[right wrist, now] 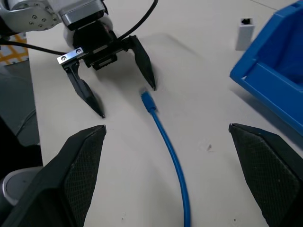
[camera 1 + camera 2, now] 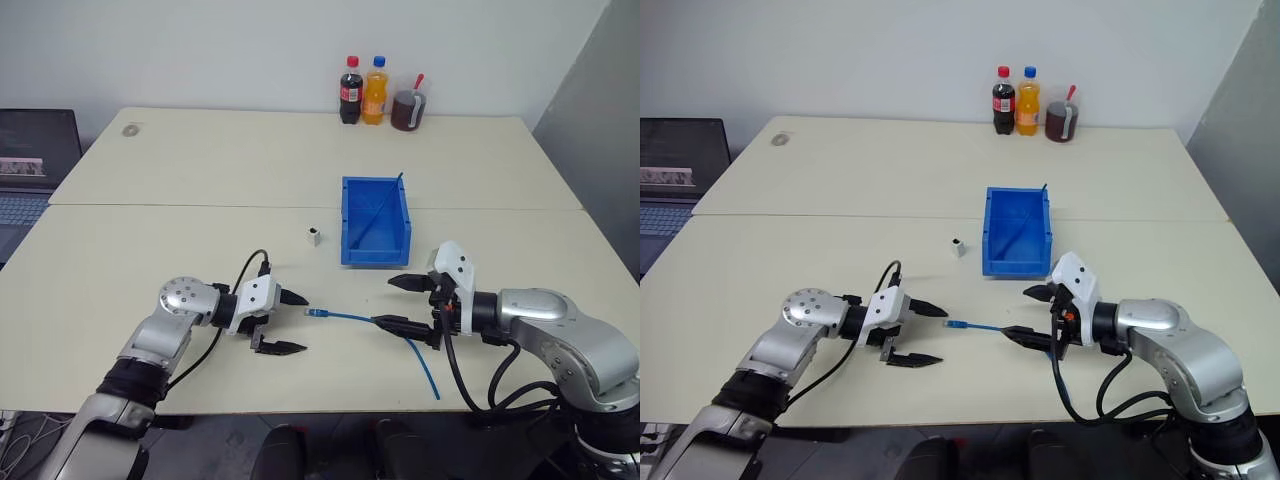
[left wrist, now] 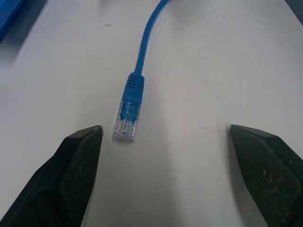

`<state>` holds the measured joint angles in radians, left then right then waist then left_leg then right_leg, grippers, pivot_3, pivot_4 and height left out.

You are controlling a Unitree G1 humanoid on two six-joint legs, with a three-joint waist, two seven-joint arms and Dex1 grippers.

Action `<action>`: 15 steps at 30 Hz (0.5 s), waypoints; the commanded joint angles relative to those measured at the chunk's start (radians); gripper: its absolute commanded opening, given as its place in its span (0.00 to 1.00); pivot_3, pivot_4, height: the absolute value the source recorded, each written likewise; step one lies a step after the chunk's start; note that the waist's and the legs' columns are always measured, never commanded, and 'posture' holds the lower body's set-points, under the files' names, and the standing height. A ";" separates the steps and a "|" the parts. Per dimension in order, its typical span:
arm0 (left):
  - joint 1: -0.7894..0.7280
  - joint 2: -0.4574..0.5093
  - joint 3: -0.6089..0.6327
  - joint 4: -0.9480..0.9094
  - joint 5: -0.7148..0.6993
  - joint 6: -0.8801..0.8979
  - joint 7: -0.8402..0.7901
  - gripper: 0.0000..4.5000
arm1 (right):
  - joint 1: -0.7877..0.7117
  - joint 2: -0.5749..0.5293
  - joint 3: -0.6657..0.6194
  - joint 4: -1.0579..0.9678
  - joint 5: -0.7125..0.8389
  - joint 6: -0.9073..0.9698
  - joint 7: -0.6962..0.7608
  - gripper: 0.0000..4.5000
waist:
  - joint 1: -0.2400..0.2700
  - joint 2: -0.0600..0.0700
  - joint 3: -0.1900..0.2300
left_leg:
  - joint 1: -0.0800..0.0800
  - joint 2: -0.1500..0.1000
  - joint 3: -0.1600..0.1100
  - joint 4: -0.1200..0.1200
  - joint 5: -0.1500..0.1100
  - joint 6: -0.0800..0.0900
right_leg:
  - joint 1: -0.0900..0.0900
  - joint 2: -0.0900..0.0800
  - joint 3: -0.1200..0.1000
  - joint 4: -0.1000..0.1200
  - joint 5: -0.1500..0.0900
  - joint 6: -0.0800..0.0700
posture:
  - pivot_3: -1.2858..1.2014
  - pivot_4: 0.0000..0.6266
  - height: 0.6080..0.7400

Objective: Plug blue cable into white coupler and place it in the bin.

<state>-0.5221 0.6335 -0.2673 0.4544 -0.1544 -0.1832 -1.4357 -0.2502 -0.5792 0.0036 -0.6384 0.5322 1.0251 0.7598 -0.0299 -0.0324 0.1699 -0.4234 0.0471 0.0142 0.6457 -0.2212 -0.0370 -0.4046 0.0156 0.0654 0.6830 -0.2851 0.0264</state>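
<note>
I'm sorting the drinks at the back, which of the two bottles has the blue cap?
The orange-drink plastic bottle, standing between the red-capped dark cola bottle and the dark-filled clear cup.

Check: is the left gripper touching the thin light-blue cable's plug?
Apart. In the left wrist view, bare table separates the plug from both open fingers of the left gripper.

1. The left gripper (image 2: 291, 323) pointed toward the robot's right, its two black fingers spread wide apart.
2. The right gripper (image 2: 405, 304) faced it from the other side, fingers likewise spread and holding nothing.
</note>
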 commanded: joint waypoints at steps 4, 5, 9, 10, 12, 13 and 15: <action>-0.138 -0.069 -0.031 0.281 0.065 -0.093 -0.063 0.87 | 0.055 -0.008 -0.065 -0.105 0.049 0.030 -0.086 0.99 | 0.002 0.000 -0.001 | 0.000 0.000 0.000 0.001 0.000 0.000 | 0.001 0.000 0.001 0.000 0.000 0.003 | 0.52 0.24 1.00; -0.156 -0.075 -0.032 0.316 0.071 -0.110 -0.073 0.82 | 0.059 -0.011 -0.070 -0.109 0.054 0.031 -0.092 0.99 | 0.001 0.000 -0.002 | 0.000 -0.001 0.000 0.001 0.000 0.001 | 0.001 0.000 0.001 0.000 0.001 0.003 | 0.52 0.24 1.00; -0.195 -0.097 -0.035 0.392 0.085 -0.150 -0.101 0.66 | 0.066 -0.019 -0.079 -0.115 0.070 0.031 -0.114 0.99 | 0.001 0.000 -0.002 | 0.000 -0.001 0.000 0.002 0.001 0.001 | 0.001 0.000 0.000 0.000 0.001 0.004 | 0.52 0.24 1.00; -0.198 -0.101 -0.037 0.402 0.090 -0.160 -0.104 0.63 | 0.067 -0.024 -0.078 -0.115 0.069 0.028 -0.117 0.99 | 0.001 0.000 -0.002 | 0.000 -0.001 0.000 0.002 0.001 0.001 | 0.001 0.000 0.001 0.000 0.001 0.004 | 0.52 0.24 1.00; -0.204 -0.105 -0.038 0.421 0.100 -0.177 -0.108 0.55 | 0.069 -0.035 -0.072 -0.115 0.064 0.022 -0.122 0.99 | 0.001 0.000 -0.002 | 0.000 -0.001 0.000 0.002 0.001 0.001 | 0.001 0.000 0.001 0.000 0.001 0.004 | 0.52 0.24 1.00; -0.207 -0.106 -0.040 0.429 0.106 -0.191 -0.109 0.50 | 0.069 -0.038 -0.070 -0.114 0.065 0.021 -0.125 0.99 | 0.001 0.000 -0.002 | 0.000 -0.001 0.000 0.002 0.001 0.001 | 0.001 0.000 0.001 0.000 0.001 0.004 | 0.52 0.24 1.00; -0.213 -0.112 -0.038 0.440 0.109 -0.196 -0.107 0.41 | 0.068 -0.039 -0.067 -0.114 0.069 0.016 -0.129 0.99 | 0.001 0.000 -0.003 | 0.000 -0.001 0.000 0.002 0.001 0.001 | 0.001 0.000 0.001 0.000 0.001 0.004 | 0.52 0.24 1.00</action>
<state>-0.7432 0.5227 -0.2827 0.8590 -0.1064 -0.3733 -1.5472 -0.1782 -0.6132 -0.0545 -0.7205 0.5818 1.0567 0.6360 -0.0292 -0.0325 0.1674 -0.4231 0.0464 0.0139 0.6473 -0.2206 -0.0362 -0.4033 0.0156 0.0662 0.6829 -0.2838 0.0302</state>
